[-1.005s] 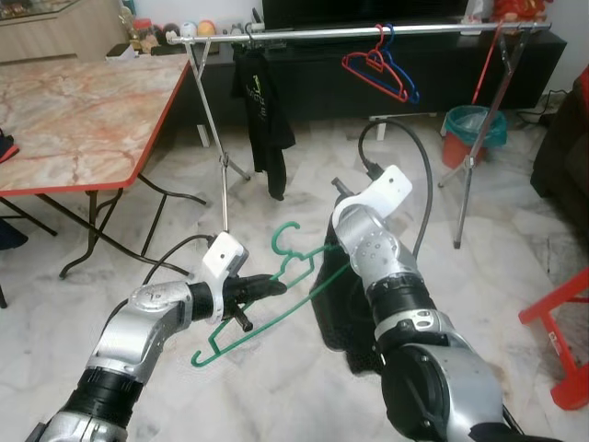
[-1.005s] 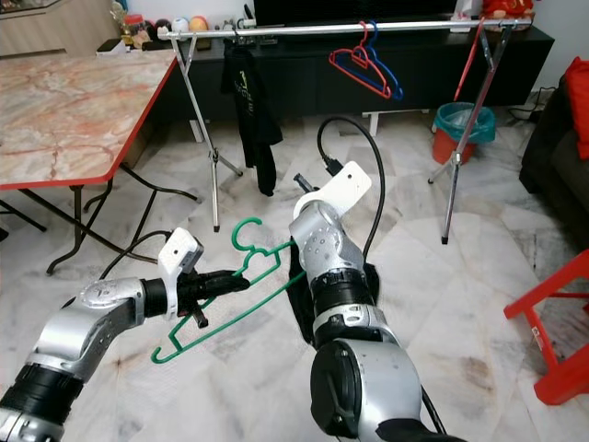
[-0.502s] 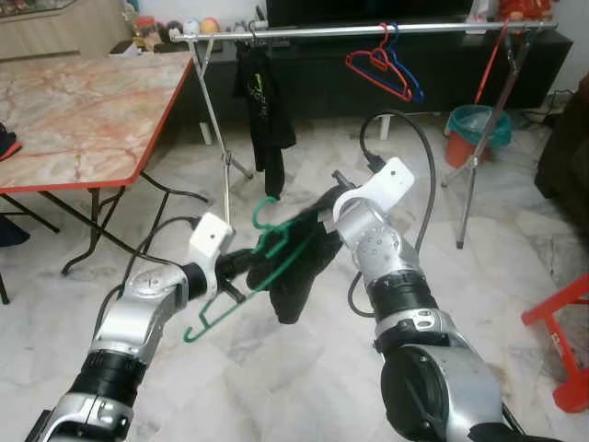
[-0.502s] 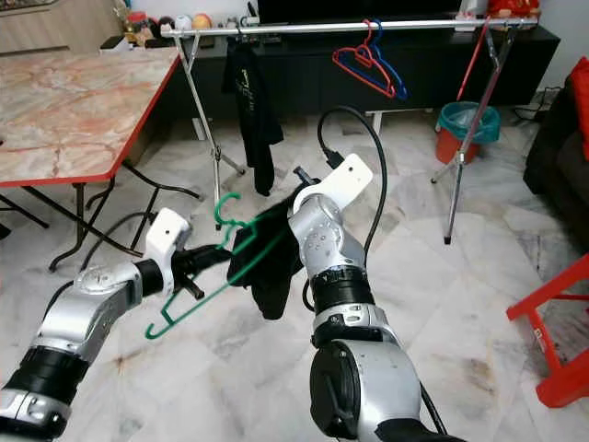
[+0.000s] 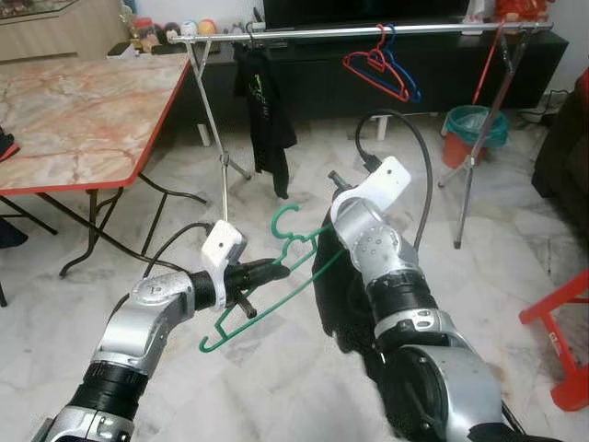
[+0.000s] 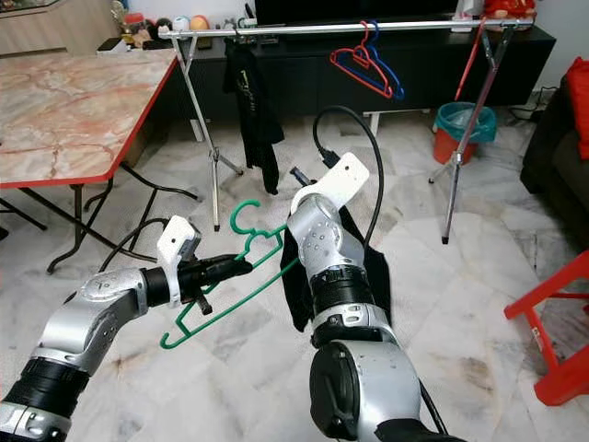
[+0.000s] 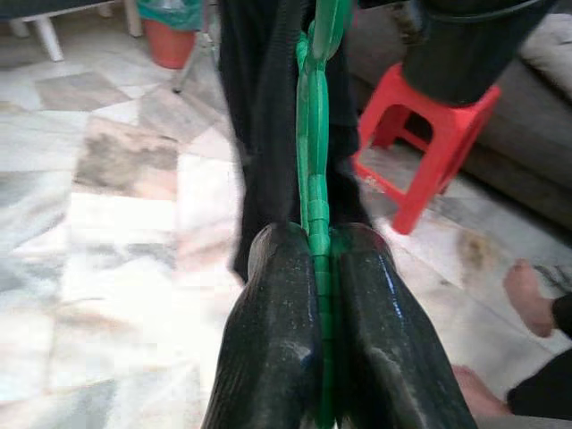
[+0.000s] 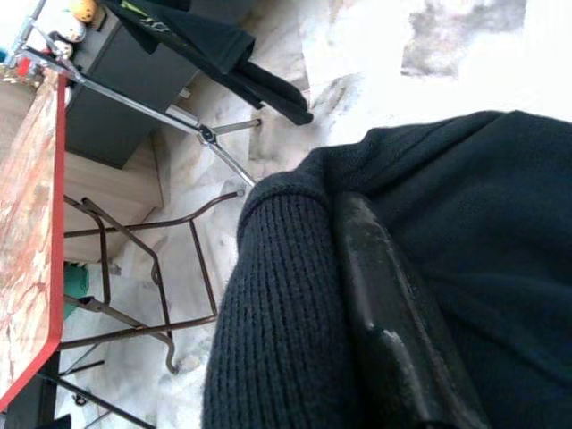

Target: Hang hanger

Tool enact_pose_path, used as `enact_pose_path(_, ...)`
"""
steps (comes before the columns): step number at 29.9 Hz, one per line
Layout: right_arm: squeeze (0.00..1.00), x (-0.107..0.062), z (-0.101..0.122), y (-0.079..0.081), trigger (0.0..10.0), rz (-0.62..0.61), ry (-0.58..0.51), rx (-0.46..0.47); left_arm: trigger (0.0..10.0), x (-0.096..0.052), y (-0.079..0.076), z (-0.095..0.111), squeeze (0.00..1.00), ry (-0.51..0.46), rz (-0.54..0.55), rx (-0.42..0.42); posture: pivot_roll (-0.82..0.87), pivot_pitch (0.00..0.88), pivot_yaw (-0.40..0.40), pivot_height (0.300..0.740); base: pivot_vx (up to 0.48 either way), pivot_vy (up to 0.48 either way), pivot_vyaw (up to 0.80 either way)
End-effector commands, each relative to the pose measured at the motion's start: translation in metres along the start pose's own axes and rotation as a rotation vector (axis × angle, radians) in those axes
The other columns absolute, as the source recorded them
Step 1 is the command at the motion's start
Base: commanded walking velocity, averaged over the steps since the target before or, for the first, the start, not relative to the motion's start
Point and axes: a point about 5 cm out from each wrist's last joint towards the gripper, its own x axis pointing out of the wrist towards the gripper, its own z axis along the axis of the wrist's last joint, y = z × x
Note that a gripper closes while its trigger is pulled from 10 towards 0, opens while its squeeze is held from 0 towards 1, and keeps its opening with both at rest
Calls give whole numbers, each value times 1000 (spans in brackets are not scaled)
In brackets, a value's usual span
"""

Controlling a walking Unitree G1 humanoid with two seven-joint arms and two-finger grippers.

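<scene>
L gripper (image 5: 267, 272): fingers clamped tight on green hanger (image 5: 276, 290), mid-air above marble floor (image 5: 276, 387), in front of robot.
R gripper (image 8: 393, 340): pinching black knit garment (image 6: 368, 276), which hangs beside the hanger; jaw gap can't tell.
Rail (image 5: 368, 32): red hanger (image 5: 373, 66) and blue hanger (image 5: 405, 83), black shirt (image 5: 262, 110).
Bin (image 5: 474, 133): teal liner; contents can't tell.

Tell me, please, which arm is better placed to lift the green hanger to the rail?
Probably the left: the left gripper is shut on the green hanger, while the right gripper is tangled in the dark garment.
</scene>
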Motion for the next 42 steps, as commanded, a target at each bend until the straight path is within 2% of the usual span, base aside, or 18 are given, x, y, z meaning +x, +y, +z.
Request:
enact_pose_path(1, 0, -13, -33, 26, 10000, 80, 82, 14, 10000, -1, 5, 4, 0, 4, 32, 26, -19, 8, 59, 740, 0, 0, 0)
enact_pose_path(7, 0, -16, -35, 27, 10000, 71, 80, 14, 10000, -2, 21, -1, 0, 50, 178, 57, -18, 8, 58, 740, 0, 0, 0)
enact_pose_path(11, 0, -19, -37, 28, 10000, 67, 85, 15, 10000, -1, 31, 5, 0, 15, 282, 62, -18, 7, 59, 740, 0, 0, 0)
enact_pose_path(15, 0, -19, -39, 29, 10000, 72, 89, 15, 10000, 0, 31, 8, 0, -10, 281, 65, -18, 7, 59, 740, 0, 0, 0)
enact_pose_path(17, 0, -20, -40, 30, 10000, 77, 93, 14, 10000, 2, 27, 10, 0, -24, 244, 74, -18, 6, 59, 740, 0, 0, 0)
enact_pose_path(24, 0, -23, -46, 33, 10000, 94, 114, 5, 10000, 3, 29, 15, 0, -66, 270, 82, -17, 7, 60, 740, 0, 0, 0)
enact_pose_path(27, 0, -24, -50, 35, 10000, 110, 132, -11, 10000, 4, 22, 16, 0, -77, 186, 67, -16, 7, 60, 740, 0, 0, 0)
enact_pose_path(28, 0, -25, -54, 37, 10000, 130, 150, -30, 10000, 4, 14, 17, 0, -96, 112, 58, -15, 7, 60, 740, 0, 0, 0)
enact_pose_path(30, 0, -26, -55, 38, 10000, 140, 159, -40, 10000, 4, 13, 19, 0, -110, 104, 60, -15, 7, 60, 740, 0, 0, 0)
enact_pose_path(32, 0, -27, -58, 39, 10000, 144, 169, -48, 10000, 3, 16, 21, 0, -127, 144, 68, -15, 7, 60, 740, 0, 0, 0)
enact_pose_path(33, 0, -29, -60, 39, 10000, 136, 166, -56, 10000, 4, 24, 20, 0, -109, 235, 89, -13, 8, 58, 740, 0, 0, 0)
enact_pose_path(34, 0, -30, -61, 40, 10000, 136, 164, -58, 10000, 4, 28, 20, 0, -99, 270, 99, -16, 9, 57, 740, 0, 0, 0)
enact_pose_path(37, 0, -32, -63, 39, 10000, 123, 163, -54, 10000, 2, 36, 21, 0, -93, 349, 88, -16, 9, 58, 740, 0, 0, 0)
enact_pose_path(40, 0, -33, -64, 37, 10000, 117, 163, -56, 10000, -2, 40, 24, 0, -118, 379, 99, -16, 9, 58, 740, 0, 0, 0)
enact_pose_path(42, 0, -35, -69, 38, 10000, 130, 179, -68, 10000, -2, 37, 33, 0, -191, 346, 80, -14, 11, 57, 740, 0, 0, 0)
